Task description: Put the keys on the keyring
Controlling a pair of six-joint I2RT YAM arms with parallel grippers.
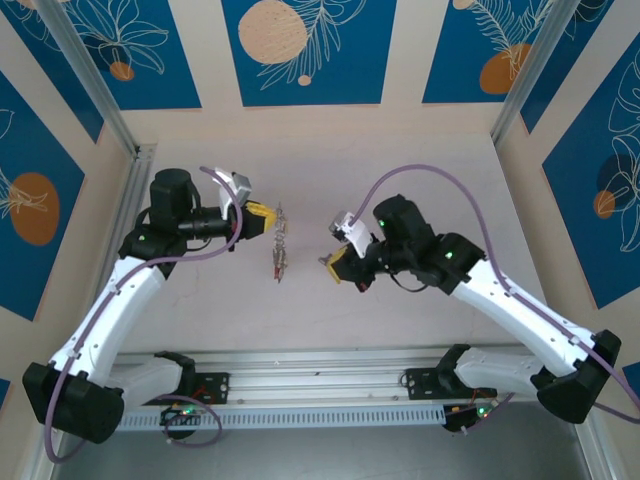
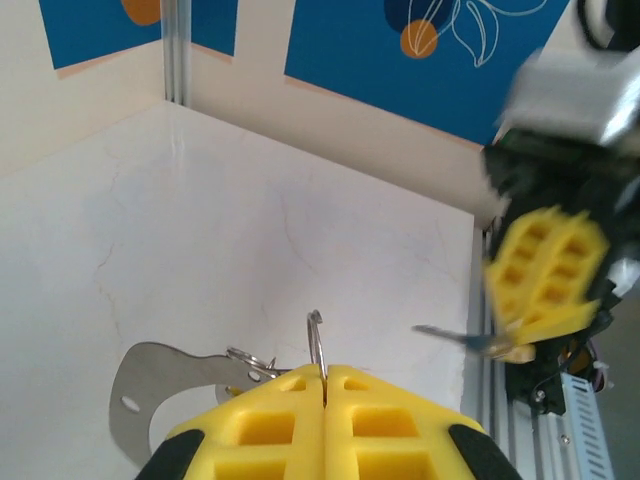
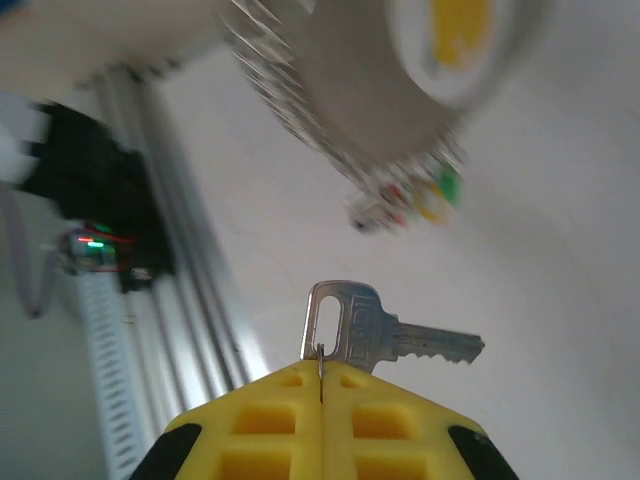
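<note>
My left gripper (image 1: 270, 218) is shut on the keyring (image 2: 317, 345), whose thin grey wire stands up from between the yellow fingers (image 2: 325, 372). Its cluster of small keys and tags (image 1: 279, 250) hangs below, over the table's middle. In the right wrist view that cluster (image 3: 400, 203) shows blurred, with green, red and yellow tags. My right gripper (image 1: 337, 265) is shut on the keys: a silver key (image 3: 385, 335) pinched by a thin loop through its head, blade pointing right, at the fingertips (image 3: 321, 368). The key (image 2: 460, 337) points toward the ring, still apart from it.
A flat grey metal tag (image 2: 150, 390) and small split rings (image 2: 250, 358) hang beside the left fingers. An aluminium rail (image 1: 330, 375) runs along the near edge. Walls with blue panels close in the white table (image 1: 400, 160).
</note>
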